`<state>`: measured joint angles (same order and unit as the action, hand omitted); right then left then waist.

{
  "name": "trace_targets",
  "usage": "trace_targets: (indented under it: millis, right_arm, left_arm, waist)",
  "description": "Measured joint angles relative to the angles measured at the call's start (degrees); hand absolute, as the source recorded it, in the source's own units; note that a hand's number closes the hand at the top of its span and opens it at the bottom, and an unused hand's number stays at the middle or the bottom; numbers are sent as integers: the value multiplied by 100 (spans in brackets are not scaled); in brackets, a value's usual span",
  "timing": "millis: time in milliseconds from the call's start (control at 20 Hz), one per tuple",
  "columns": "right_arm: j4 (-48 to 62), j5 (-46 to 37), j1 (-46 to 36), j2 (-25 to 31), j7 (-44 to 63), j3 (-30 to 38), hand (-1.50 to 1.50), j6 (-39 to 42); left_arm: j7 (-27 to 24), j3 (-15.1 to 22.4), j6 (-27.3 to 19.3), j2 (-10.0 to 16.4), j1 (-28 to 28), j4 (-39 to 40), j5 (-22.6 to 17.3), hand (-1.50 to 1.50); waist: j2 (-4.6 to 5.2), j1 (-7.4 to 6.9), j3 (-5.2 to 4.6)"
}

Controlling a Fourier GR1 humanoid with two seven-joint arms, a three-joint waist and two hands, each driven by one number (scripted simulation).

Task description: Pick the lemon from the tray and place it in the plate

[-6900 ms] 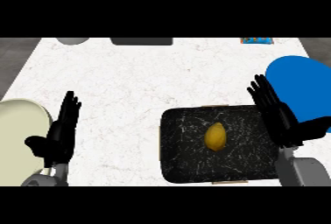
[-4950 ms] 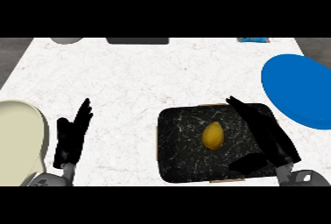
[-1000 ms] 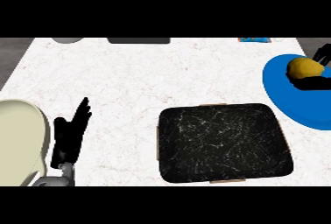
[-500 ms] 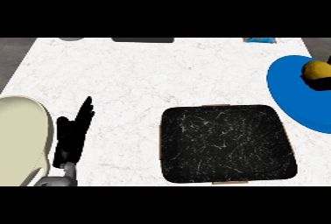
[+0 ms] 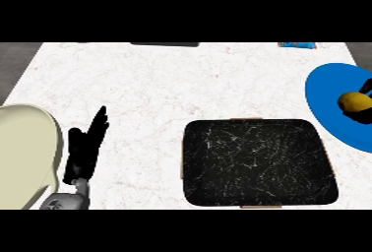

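Just above the blue plate (image 5: 327, 98) at the counter's (image 5: 181, 83) right edge, the lemon (image 5: 354, 101) is pinched by the right hand (image 5: 366, 87). The black tray (image 5: 258, 162) lies just beside that plate. The left hand (image 5: 85, 146), fingers straight, rests beside a cream plate (image 5: 25, 147).

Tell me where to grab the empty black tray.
Take the black tray by its left rim, from the left, with the left hand: it lies flat and wide, so probably only an edge fits, and that rim faces the hand.
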<state>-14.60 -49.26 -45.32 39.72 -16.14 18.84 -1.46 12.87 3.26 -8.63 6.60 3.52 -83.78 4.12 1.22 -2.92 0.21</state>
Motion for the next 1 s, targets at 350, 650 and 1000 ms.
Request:
trace_targets:
  millis: [350,650,1000]
  right_arm:
    - [319,175,-26,127,-1018,144,-150,475]
    - [434,1274,-95,227,-1956,1169,-150,1063]
    - [689,2102,91,567,-2320,1926,-150,2071]
  left_arm:
    - [-49,-34,37,18,-43,-41,-15,0]
    - [-21,-75,21,20,-68,-85,-33,0]
    - [-39,-111,-33,-13,32,16,5,0]
  waist:
    - [-8,24,8]
    - [-30,100,15]
    - [-21,106,10]
